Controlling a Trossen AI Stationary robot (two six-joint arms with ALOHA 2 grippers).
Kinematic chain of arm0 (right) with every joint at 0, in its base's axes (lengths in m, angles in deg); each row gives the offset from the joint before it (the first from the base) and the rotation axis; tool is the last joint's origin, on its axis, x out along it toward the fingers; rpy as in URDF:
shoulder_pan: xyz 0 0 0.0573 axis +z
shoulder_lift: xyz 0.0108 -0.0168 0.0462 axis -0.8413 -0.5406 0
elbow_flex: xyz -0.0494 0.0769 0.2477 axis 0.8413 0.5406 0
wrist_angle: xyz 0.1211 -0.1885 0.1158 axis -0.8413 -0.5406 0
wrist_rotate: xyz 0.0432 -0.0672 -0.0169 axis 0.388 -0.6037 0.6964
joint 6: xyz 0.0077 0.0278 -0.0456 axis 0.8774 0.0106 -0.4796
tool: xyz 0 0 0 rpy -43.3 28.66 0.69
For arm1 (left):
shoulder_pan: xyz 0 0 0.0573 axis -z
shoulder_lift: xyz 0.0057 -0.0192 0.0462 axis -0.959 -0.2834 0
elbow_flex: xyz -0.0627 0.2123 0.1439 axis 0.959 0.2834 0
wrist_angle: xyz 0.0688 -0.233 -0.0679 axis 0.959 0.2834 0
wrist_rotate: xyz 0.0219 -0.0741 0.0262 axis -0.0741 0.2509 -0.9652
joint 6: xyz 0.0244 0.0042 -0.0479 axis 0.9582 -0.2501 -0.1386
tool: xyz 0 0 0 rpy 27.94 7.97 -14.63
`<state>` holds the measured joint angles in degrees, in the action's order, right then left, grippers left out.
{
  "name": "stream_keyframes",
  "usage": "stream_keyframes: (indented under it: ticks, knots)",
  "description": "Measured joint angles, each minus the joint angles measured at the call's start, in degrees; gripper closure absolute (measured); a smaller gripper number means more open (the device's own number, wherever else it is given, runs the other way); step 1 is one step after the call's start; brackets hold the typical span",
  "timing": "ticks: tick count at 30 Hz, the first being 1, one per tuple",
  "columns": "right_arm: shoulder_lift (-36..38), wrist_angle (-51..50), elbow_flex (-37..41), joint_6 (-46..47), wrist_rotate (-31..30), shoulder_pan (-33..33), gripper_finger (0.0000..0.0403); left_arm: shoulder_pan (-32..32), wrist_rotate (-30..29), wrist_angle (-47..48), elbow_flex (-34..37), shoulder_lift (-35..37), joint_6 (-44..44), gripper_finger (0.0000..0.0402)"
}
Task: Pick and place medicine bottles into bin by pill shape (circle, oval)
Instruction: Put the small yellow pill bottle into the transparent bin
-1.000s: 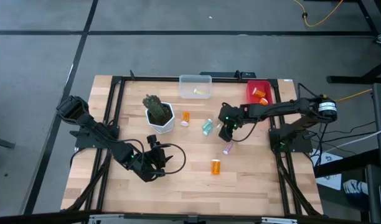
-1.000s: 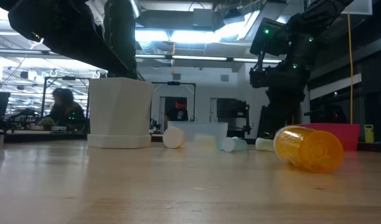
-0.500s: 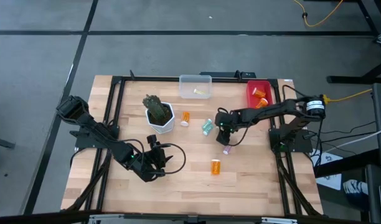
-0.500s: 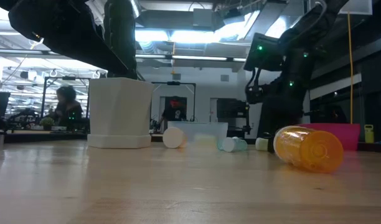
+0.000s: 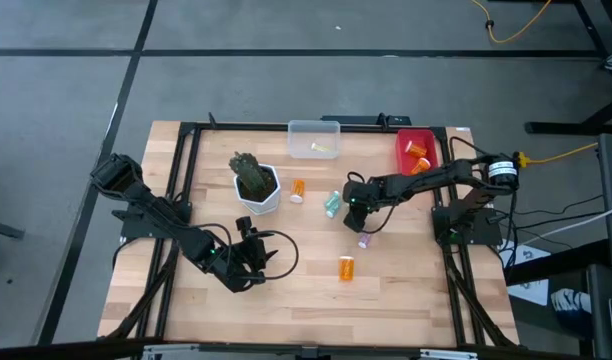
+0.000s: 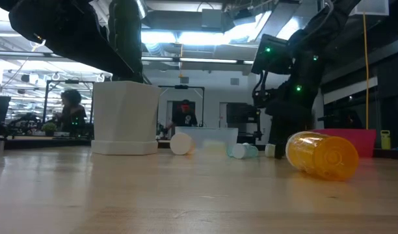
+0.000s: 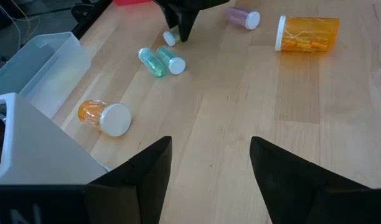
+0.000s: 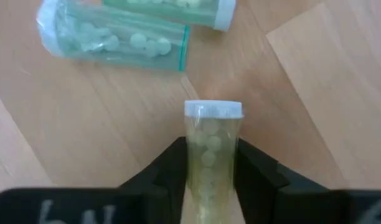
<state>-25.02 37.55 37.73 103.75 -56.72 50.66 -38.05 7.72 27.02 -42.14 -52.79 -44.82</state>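
From above, the right gripper (image 5: 352, 211) is low at mid-table beside two teal translucent pill bottles (image 5: 333, 203). A pink bottle (image 5: 365, 239) and an orange bottle (image 5: 346, 267) lie on open boards nearer the front edge. The red bin (image 5: 404, 150) and clear plastic bin (image 5: 314, 128) sit at the far edge.

The left wrist view shows the left gripper (image 7: 206, 165) with fingers apart over bare wood.

The right wrist view shows its fingers clamped on a pale yellowish bottle (image 8: 211, 146).

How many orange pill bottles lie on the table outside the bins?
2. One translucent orange pill bottle beside the white hexagonal pot; the other orange bottle nearer the front edge. None looks hidden.
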Motion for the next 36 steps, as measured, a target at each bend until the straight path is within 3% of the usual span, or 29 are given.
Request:
stream_keyframes:
  ticks: [4,8,14,22,27,36]
  knots:
    - [-0.3,0.6,-2.6,-3.8,-4.3,-0.2,0.0324,0.0,0.0,0.0,0.0,0.0,0.0,0.0191]
    - [-0.2,0.5,-7.1,-9.0,-9.9,-0.8,0.032,0.0,0.0,0.0,0.0,0.0,0.0,0.0191]
    - [-0.2,4.8,-14.5,-15.8,-11.1,-3.6,0.0315,0.0,0.0,0.0,0.0,0.0,0.0,0.0191]
    - [-0.1,15.8,-19.8,-19.0,-10.4,-9.7,0.0314,0.0,0.0,0.0,0.0,0.0,0.0,0.0191]
    - [-0.4,22.0,-20.0,-16.7,-4.0,-14.1,0.0314,0.0,0.0,0.0,0.0,0.0,0.0,0.0191]
    - [-6.4,23.3,-20.0,-17.2,0.8,-19.9,0.0314,-0.1,0.0,-0.3,0.0,0.0,0.0,0.0191]
